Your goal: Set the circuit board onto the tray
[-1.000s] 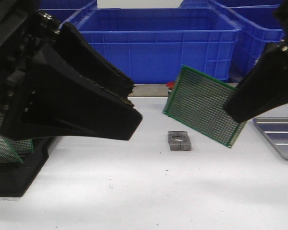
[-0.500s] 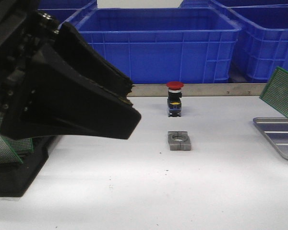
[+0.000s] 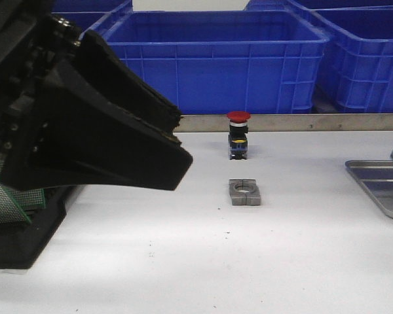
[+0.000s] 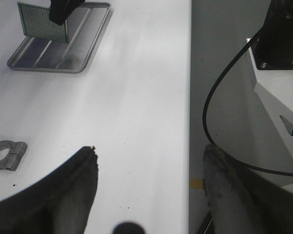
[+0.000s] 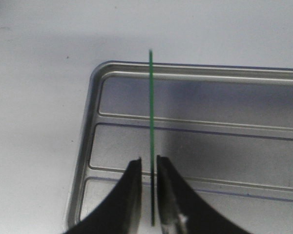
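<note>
Right tool [image 5: 148,168] clamped on the circuit board [image 5: 151,122], edge-on above the tray [image 5: 195,141]; left tool [image 4: 151,195] gapes, idle. Next, likely: lower, lay flat, release.

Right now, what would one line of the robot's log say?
right pincer: shut on circuit board | board: held edge-up above tray | left pincer: open, holding nothing

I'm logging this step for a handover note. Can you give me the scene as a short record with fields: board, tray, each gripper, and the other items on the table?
board: circuit board held on edge over the tray, not yet laid down
tray: metal tray empty, near the table's right edge
right gripper: shut on the board's edge
left gripper: open, holding nothing
other items: red push button, grey clamp block, blue crates behind
</note>
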### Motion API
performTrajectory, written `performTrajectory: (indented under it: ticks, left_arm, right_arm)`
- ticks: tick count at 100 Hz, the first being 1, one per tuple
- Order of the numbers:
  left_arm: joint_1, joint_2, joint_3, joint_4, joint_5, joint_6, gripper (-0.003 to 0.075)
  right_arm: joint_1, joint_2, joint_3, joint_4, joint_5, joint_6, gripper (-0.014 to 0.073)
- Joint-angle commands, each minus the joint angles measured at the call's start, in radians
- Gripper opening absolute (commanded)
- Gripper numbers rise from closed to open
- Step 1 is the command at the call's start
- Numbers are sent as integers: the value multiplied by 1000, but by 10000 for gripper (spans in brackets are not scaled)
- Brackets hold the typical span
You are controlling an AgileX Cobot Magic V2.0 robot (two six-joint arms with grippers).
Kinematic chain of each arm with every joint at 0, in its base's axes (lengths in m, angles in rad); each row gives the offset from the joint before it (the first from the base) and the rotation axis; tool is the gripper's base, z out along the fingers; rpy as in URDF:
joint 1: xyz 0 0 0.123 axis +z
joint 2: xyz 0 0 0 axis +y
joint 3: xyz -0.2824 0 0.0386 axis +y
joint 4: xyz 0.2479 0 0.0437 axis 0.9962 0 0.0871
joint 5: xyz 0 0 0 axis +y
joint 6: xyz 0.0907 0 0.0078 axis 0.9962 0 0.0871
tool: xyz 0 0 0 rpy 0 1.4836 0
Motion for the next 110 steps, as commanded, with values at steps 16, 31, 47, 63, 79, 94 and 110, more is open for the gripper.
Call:
performTrajectory:
  ticks: [16,31,47,63,79,94,110]
  left_arm:
    - [-7,-20,-27,-54,36,2,433]
    - [23,-27,-27,-52,15,0,433]
    - [101,-63,-27,20,-28,0,433]
    - [208,-103,-27,161,-107,-3,433]
    - [298,-101,-27,345,-121,-3,433]
    - [350,-101,-27,493,-126,-13,433]
    - [390,-101,-27,629,-159,-92,433]
  right_arm:
    - [-6,-40,-30,24,-67,-2,604]
    - [-6,-86,-30,24,-77,-2,597]
    - [-6,-144,-30,24,-74,-2,597]
    - [-6,-159,-30,24,-62,-2,597]
    - [-6,-159,-30,24,-21,-2,597]
    - [-6,-159,-30,24,-14,-2,597]
    - [-6,-159,-30,24,-15,-2,597]
